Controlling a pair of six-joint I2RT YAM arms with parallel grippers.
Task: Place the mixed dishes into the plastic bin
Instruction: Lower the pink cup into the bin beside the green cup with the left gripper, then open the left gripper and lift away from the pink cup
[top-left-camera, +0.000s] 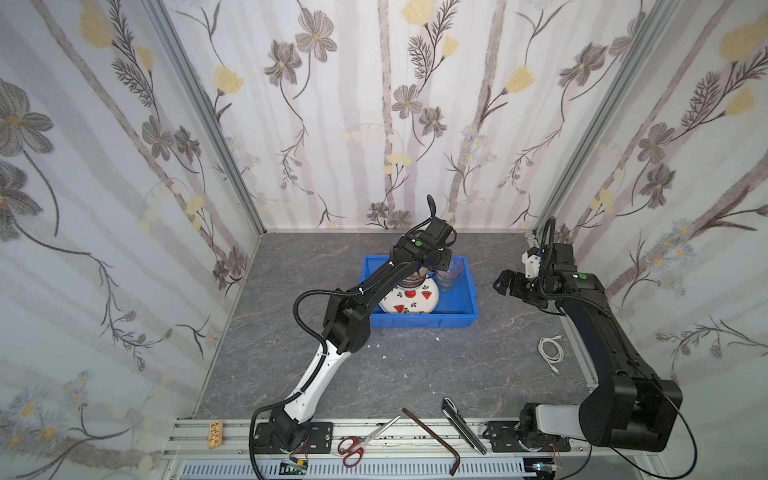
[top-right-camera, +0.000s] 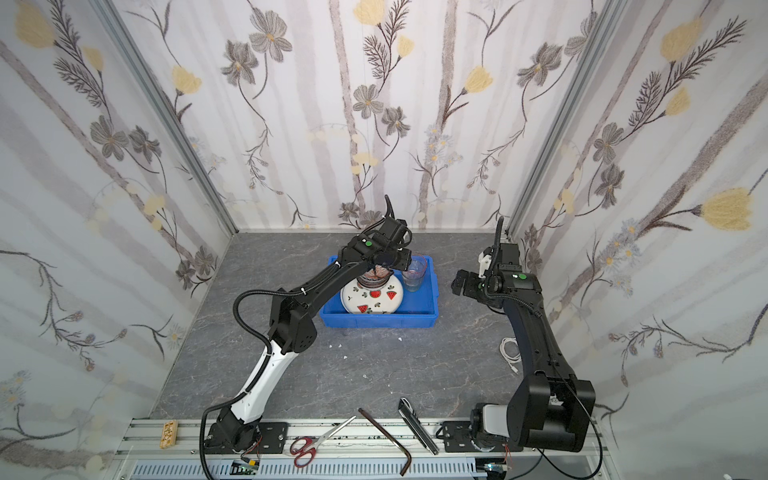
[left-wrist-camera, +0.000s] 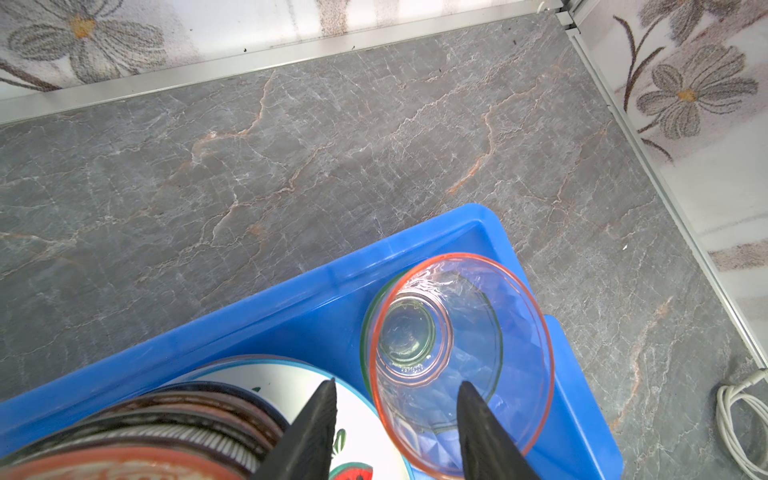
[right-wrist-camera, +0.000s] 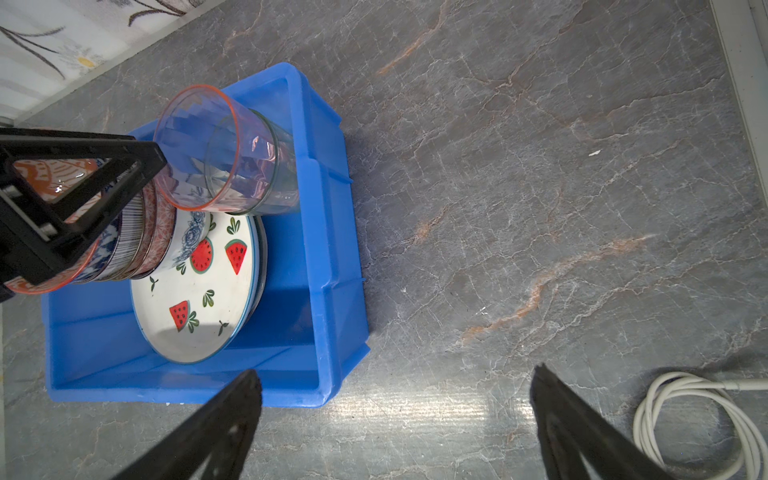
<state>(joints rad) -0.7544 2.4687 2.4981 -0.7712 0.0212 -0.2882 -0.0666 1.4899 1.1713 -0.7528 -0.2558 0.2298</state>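
Blue plastic holds nearly everything I can see of the dishes: the plastic bin (top-left-camera: 419, 323) sits mid-bench, towards the back wall. In it lies the watermelon plate (top-left-camera: 415, 301) with at least one more plate edge showing under it (I can't make out the pattern). The patterned bowls (right-wrist-camera: 137, 245) are nested in a stack on the plate's far side. Two clear tumblers (top-left-camera: 449, 276) stand upright just beside them, the pink-rimmed one sitting inside the green-rimmed one.

The left hand (left-wrist-camera: 397, 382) hangs over the bin. Its jaws are partly apart and straddle the pink rim, one finger inside the glass and one outside, with no pinch on it that I can see. The right hand (right-wrist-camera: 395, 382) is spread wide and empty over the bare bench (top-left-camera: 374, 374) beside the bin's right wall.

No dish shows anywhere outside the bin. Only the white cable (top-left-camera: 550, 349), the scissors (top-left-camera: 353, 446), a bent rod, a metal piece and a small wooden block lie about, and none belongs to the job. To my eye the loading is done or all but done, and what remains is lifting the left hand clear without tipping the tumblers.
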